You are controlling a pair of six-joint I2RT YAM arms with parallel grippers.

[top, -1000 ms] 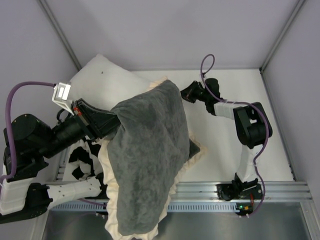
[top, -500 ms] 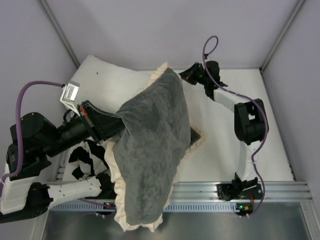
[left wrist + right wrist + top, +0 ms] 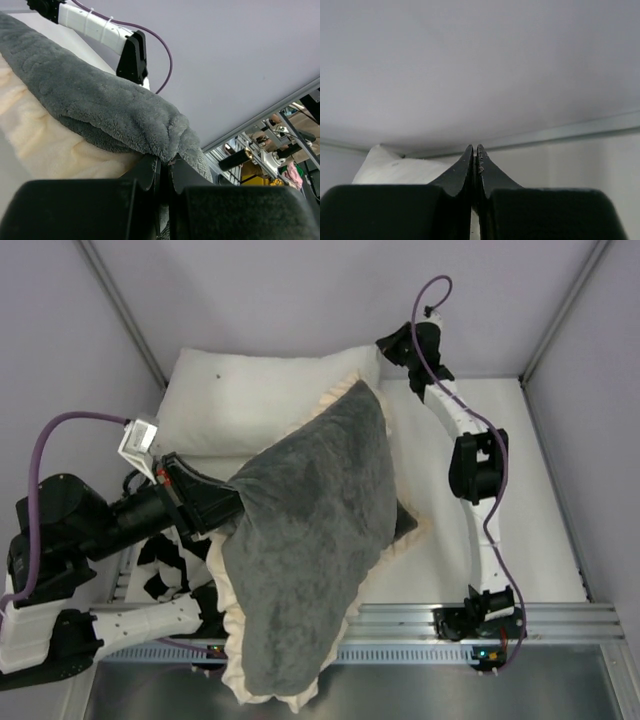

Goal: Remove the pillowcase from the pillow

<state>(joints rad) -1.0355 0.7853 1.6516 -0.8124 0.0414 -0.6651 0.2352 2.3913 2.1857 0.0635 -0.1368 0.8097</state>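
Observation:
The pillowcase, dark gray plush with a cream ruffled border, hangs bunched from my left gripper and droops over the table's near edge. In the left wrist view my left gripper is shut on a fold of the gray plush. A big pale pillow lies flat at the back left, partly under the pillowcase's top. From above I cannot make out dimples or piping on it. My right gripper is at the pillow's far right corner. In the right wrist view it is shut, with a white sliver between the jaws, and the pillow stretches away to the left.
A black-and-white striped cloth lies under my left arm at the near left. An aluminium rail runs along the table's near edge. Walls close in the back and both sides. The right arm is stretched far back.
My right gripper has moved from beside the pillowcase's top to the back wall. The pale pillow has swung flat and reaches further right. The pillowcase has shifted slightly right.

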